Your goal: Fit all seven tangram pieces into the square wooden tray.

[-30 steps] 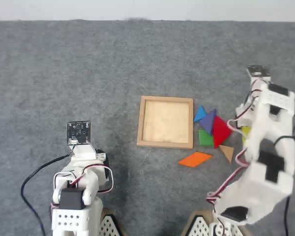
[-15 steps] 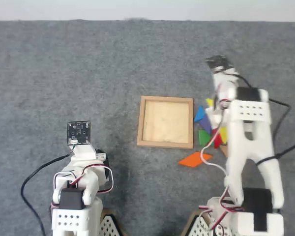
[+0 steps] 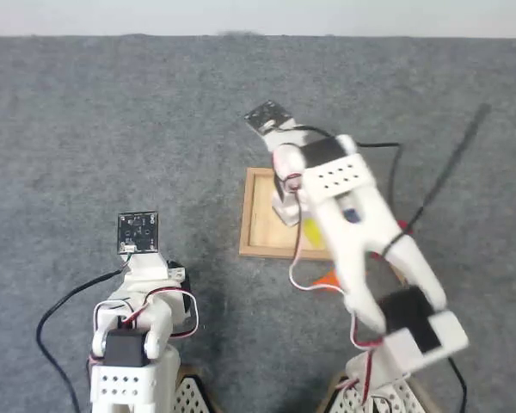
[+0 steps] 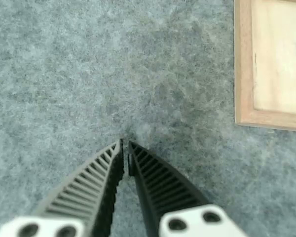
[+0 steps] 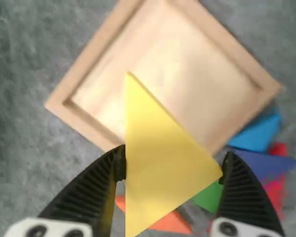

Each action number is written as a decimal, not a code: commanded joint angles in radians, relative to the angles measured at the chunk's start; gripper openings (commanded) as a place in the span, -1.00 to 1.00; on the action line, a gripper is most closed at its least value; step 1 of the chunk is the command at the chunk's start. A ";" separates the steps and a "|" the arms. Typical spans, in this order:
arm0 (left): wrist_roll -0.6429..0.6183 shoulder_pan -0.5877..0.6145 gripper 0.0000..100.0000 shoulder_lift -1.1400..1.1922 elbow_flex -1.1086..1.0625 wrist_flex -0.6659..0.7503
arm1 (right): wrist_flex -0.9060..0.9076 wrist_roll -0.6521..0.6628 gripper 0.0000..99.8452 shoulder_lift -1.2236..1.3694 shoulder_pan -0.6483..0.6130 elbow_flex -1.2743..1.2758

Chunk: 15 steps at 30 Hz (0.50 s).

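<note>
While yellow triangle [image 5: 158, 168] hangs over tray [image 3: 246, 215], coloured pieces [image 5: 256, 136] just beside

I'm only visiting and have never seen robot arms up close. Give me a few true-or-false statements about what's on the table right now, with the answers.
1. The right gripper is holding a yellow triangle. True.
2. The wooden tray has several pieces in it. False: its inside is bare wood.
3. The left gripper is shut with nothing in it, above the grey carpet. True.
4. The orange piece lies inside the tray. False: it lies on the carpet outside the tray.
5. The blue piece lies outside the tray, beside its rim. True.
</note>
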<state>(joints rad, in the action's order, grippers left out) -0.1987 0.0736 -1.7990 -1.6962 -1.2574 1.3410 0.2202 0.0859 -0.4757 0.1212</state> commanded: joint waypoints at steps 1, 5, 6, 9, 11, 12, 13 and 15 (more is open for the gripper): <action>0.015 0.006 -0.97 -0.020 0.013 -0.005 | -0.041 -0.032 -0.56 0.070 -0.044 -0.098; 0.015 0.006 -0.97 -0.020 0.013 -0.005 | -0.042 -0.066 -0.56 0.125 -0.042 -0.112; 0.015 0.006 -0.97 -0.020 0.013 -0.005 | -0.054 -0.068 -0.56 0.131 -0.041 -0.112; 0.015 0.006 -0.97 -0.020 0.013 -0.005 | -0.085 -0.135 -0.56 0.151 -0.047 -0.109; 0.015 0.006 -0.97 -0.020 0.013 -0.005 | -0.099 -0.192 -0.56 0.163 -0.058 -0.110; 0.015 0.006 -0.97 -0.020 0.013 -0.005 | -0.102 -0.219 -0.56 0.168 -0.061 -0.114; 0.015 0.006 -0.97 -0.020 0.013 -0.005 | -0.119 -0.245 -0.56 0.173 -0.067 -0.120; 0.015 0.006 -0.97 -0.020 0.013 -0.005 | -0.148 -0.304 -0.56 0.180 -0.076 -0.138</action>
<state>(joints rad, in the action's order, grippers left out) -0.1987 0.0736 -1.7990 -1.6962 -1.2574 1.2505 0.0222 0.2731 -0.5309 0.0660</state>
